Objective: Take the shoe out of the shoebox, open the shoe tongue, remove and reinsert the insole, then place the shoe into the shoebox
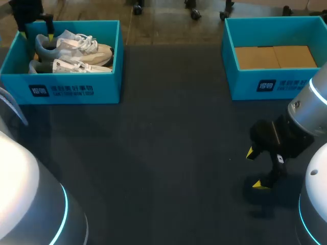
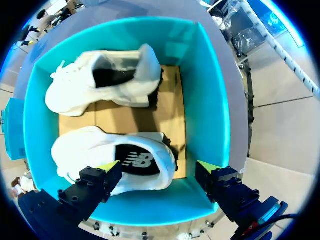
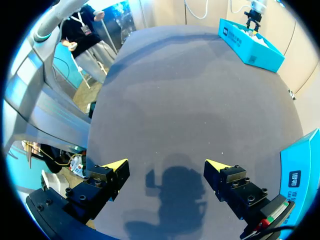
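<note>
Teal shoebox [image 1: 107,84], dark label [image 1: 60,91] with white print on front, holds two white shoes [image 1: 76,51]; left gripper [image 2: 159,172], fingers spread, sits above nearer shoe [image 2: 95,150] heel, logo on its insole [image 2: 137,162]; right gripper [image 1: 256,168], also spread, over table [image 1: 168,153], well apart.

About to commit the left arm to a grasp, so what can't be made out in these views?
- Left wrist view: a finger of the left end effector overlaps the near shoe; contact cannot be told.
- Insoles: the openings of it and the far shoe look dark there, and are too small in the head view.
- Right wrist view: the second shoebox is cut off by the black rim.
</note>
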`<state>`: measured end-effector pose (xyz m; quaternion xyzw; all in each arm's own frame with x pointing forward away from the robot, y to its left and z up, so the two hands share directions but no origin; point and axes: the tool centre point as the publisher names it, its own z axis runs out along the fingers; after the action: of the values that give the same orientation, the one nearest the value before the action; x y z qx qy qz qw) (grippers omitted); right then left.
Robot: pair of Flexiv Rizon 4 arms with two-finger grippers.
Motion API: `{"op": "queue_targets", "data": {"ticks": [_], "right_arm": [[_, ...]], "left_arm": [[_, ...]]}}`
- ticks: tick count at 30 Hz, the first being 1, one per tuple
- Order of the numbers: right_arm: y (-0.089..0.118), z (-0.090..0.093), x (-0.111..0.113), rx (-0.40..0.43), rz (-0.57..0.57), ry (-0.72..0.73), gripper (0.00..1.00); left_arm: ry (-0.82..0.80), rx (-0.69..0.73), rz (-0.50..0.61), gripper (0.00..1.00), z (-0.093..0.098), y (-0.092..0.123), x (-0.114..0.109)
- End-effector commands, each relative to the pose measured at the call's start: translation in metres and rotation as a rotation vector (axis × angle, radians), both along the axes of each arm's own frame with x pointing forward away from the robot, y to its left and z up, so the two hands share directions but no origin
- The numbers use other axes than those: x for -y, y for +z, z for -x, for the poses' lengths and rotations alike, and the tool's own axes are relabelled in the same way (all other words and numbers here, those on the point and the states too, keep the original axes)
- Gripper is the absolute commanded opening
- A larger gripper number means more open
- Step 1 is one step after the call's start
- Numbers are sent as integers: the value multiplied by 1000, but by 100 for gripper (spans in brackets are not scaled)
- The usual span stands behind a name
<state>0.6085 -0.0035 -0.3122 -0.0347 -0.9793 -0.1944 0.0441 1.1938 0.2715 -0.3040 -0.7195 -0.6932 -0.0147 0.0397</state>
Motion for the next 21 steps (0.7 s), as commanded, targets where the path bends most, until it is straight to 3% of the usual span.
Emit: {"op": "queue_targets", "data": {"ticks": [1,5,8,21], "right_arm": [[-1,0,0,1,0,1,100],[-1,0,0,1,0,1,100],[-1,0,0,1,0,1,100],[-1,0,0,1,0,1,100]], "left_arm": [[10,69,16,100,65,33,1],[96,-68,40,100,88,51,-6],[105,-101,-32,100,106,72,-13],[105,-101,-32,100,106,72,-13]]}}
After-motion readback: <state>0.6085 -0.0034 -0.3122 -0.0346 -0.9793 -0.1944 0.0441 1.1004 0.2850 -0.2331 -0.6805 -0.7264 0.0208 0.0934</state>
